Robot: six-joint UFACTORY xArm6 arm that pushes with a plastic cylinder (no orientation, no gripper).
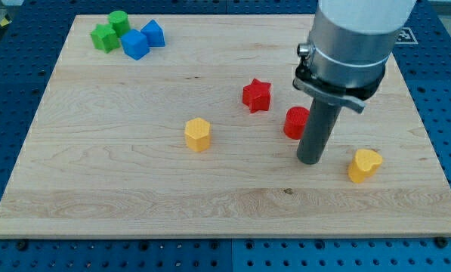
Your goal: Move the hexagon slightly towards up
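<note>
A yellow hexagon block [198, 134] sits on the wooden board [134, 196] left of centre. My tip [310, 160] rests on the board well to the right of the hexagon, just below and right of a red round block [294, 122] that the rod partly hides. A red star block [257, 96] lies up and to the left of the tip. A yellow heart-shaped block [364, 165] lies to the tip's right.
In the board's top left corner a cluster holds a green star block [103, 37], a green round block [118, 21], a blue block [134, 44] and a blue block [153, 34]. A blue pegboard table [13, 91] surrounds the board.
</note>
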